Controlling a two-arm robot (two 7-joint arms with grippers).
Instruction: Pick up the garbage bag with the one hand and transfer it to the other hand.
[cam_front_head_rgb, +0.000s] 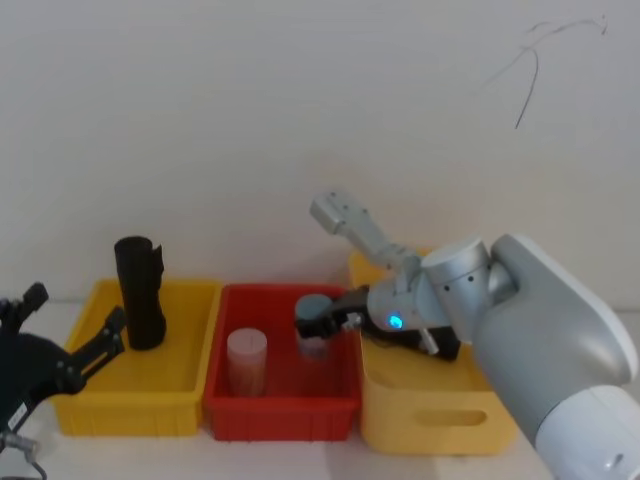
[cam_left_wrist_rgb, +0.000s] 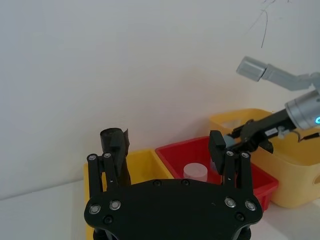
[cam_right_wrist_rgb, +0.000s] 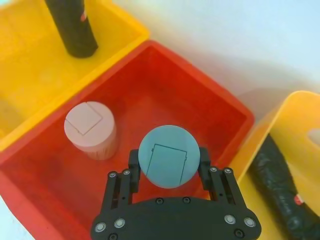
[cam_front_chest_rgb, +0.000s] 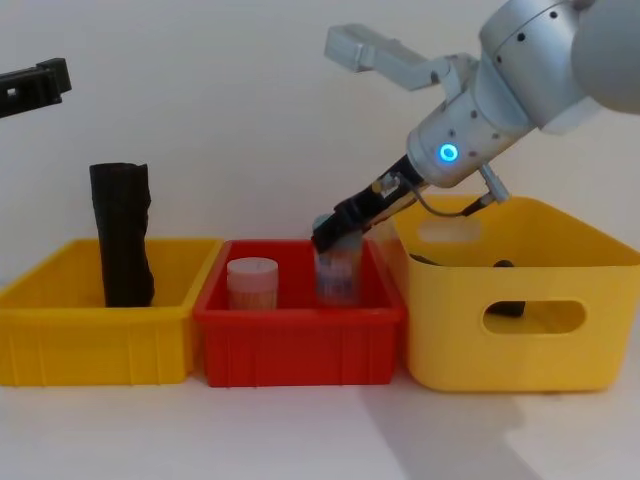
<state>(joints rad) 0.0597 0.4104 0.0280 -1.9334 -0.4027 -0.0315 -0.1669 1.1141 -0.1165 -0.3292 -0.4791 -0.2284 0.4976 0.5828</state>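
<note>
The garbage bag (cam_front_head_rgb: 139, 292) (cam_front_chest_rgb: 120, 236) is a black roll standing upright at the back of the left yellow bin (cam_front_head_rgb: 128, 412) (cam_front_chest_rgb: 90, 345); it also shows beyond my left fingers (cam_left_wrist_rgb: 116, 145) and far off in the right wrist view (cam_right_wrist_rgb: 73, 26). My left gripper (cam_front_head_rgb: 70, 318) (cam_left_wrist_rgb: 162, 155) hovers in front of that bin, open and holding nothing, a short way from the bag. My right gripper (cam_front_head_rgb: 320, 318) (cam_right_wrist_rgb: 169, 166) (cam_front_chest_rgb: 336, 236), on the blue-ringed arm, reaches down into the red bin (cam_front_head_rgb: 280, 410), shut on a grey-blue-lidded jar (cam_right_wrist_rgb: 168, 150) (cam_front_chest_rgb: 338, 278).
A pink-lidded jar (cam_front_head_rgb: 246, 360) (cam_right_wrist_rgb: 90, 129) (cam_front_chest_rgb: 251, 283) stands in the red bin beside the held one. The taller yellow bin (cam_front_head_rgb: 430, 422) (cam_front_chest_rgb: 520, 320) on the right holds another black roll (cam_right_wrist_rgb: 280, 185). A white wall runs close behind all three bins.
</note>
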